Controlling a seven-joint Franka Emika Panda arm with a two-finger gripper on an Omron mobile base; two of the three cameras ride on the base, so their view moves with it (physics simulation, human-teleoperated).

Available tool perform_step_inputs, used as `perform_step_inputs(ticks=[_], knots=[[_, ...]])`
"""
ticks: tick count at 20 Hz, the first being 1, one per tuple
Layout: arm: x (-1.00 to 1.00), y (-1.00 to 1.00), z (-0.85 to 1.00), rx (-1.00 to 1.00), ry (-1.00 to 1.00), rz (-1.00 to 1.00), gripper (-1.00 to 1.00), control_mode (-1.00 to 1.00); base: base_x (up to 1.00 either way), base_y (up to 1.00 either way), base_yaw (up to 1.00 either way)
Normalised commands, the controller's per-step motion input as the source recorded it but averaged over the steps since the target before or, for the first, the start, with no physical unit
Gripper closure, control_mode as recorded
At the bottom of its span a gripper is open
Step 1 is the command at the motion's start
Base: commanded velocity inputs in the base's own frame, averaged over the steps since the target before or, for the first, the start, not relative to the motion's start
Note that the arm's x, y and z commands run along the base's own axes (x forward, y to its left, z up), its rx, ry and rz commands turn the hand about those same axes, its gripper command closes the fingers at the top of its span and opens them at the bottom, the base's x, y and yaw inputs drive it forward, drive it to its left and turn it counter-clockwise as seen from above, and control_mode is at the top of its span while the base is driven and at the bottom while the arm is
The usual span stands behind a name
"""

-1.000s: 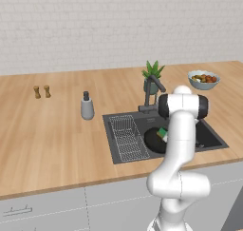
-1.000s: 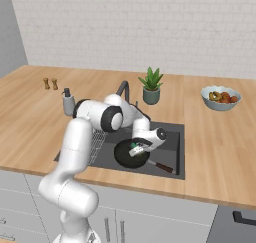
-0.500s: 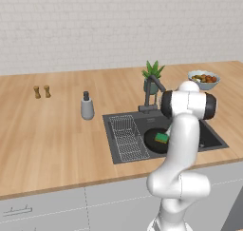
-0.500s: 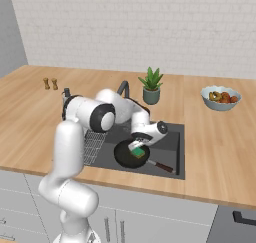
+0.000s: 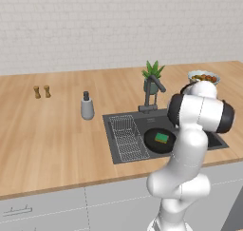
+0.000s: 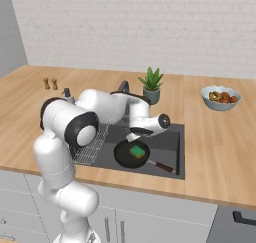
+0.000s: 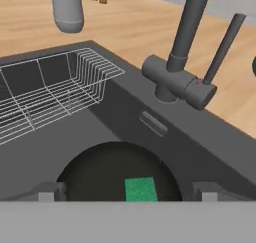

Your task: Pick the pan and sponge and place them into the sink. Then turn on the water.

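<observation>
Both items are in place — the sponge (image 7: 141, 189) lies flat in the pan (image 6: 131, 155), and the pan sits in the sink (image 6: 170, 149), handle pointing toward the counter's front edge. My gripper (image 6: 134, 135) hangs just above them, jaws spread wide, holding nothing. What remains is the faucet (image 7: 179, 77) — it stands ahead and above, its thin lever (image 7: 222, 48) angled up beside the neck. No water runs.

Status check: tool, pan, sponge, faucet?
Tool open, above sink. Sponge on pan, in basin. Faucet dry, unobstructed.
</observation>
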Motion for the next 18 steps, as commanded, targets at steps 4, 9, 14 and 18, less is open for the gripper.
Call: perform_step_inputs(ticks=[4,9,14,18], knots=[[-0.41,0.0,0.75,0.09,-0.35,0.0,-1.0,-1.0,0.0,0.0,0.0],[-0.37,0.0,0.51,0.15,-0.32,0.0,-1.0,-1.0,0.0,0.0,0.0],[-0.07,0.0,0.39,0.21,-0.21,0.0,-1.0,-1.0,0.0,0.0,0.0],[0.01,-0.15,0.41,0.27,-0.04,0.0,-1.0,-1.0,0.0,0.0,0.0]])
